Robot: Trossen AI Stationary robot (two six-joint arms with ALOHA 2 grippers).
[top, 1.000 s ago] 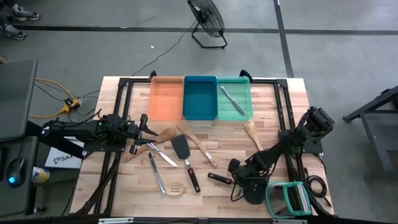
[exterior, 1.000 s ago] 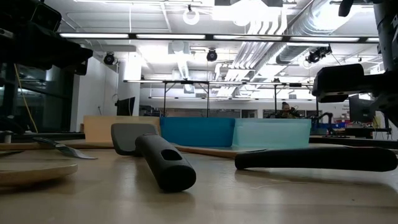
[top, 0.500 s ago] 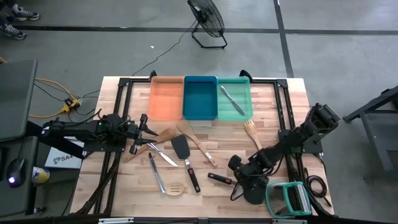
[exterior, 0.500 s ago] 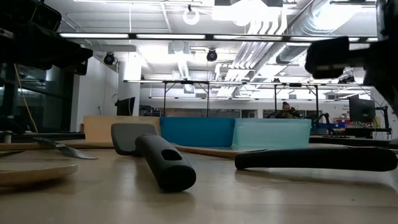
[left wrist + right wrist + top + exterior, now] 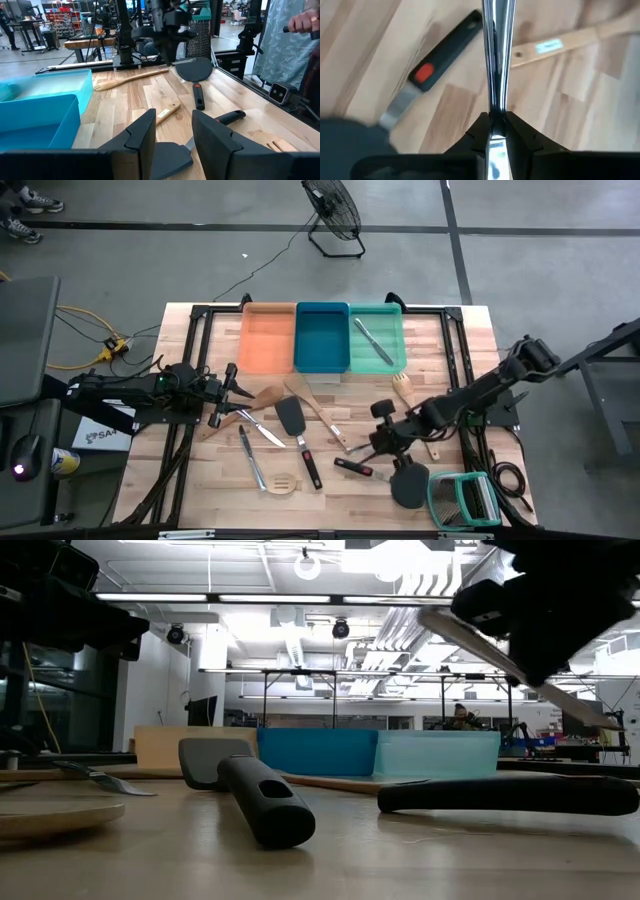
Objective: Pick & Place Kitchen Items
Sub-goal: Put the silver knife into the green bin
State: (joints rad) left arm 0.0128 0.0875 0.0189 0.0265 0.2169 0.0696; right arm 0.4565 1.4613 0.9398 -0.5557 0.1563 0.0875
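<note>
My right gripper [image 5: 378,446] hangs over the table's near right part, shut on a slim silver piece of cutlery [image 5: 510,665]. Under it lies a black spatula with a red-marked handle [image 5: 437,60] and a round head [image 5: 405,485]. Wooden spoons and spatulas [image 5: 315,408], a black spatula [image 5: 293,420] and silver cutlery [image 5: 252,456] lie flat on the table's middle. Another silver piece [image 5: 372,340] lies in the teal tray [image 5: 392,320]. My left gripper [image 5: 232,380] waits at the left edge, level and open. My right gripper pinches the silver cutlery [image 5: 492,106] partway along its length between its two fingers, which slant down from above. The piece runs straight on past the fingertips, edge-on in the wrist view. It is lifted clear of the table and slants in the low view.
An orange tray [image 5: 268,338] and a blue tray [image 5: 322,338] stand beside the teal one at the far edge. A green-framed wire rack [image 5: 462,498] sits at the near right corner. A wooden fork [image 5: 403,388] lies far of my right arm.
My right gripper has risen from the table and gone a little toward the far edge, rolling its wrist and staying shut. The silver cutlery has come up with it, clear of the table, and the black spatula's round head now shows.
</note>
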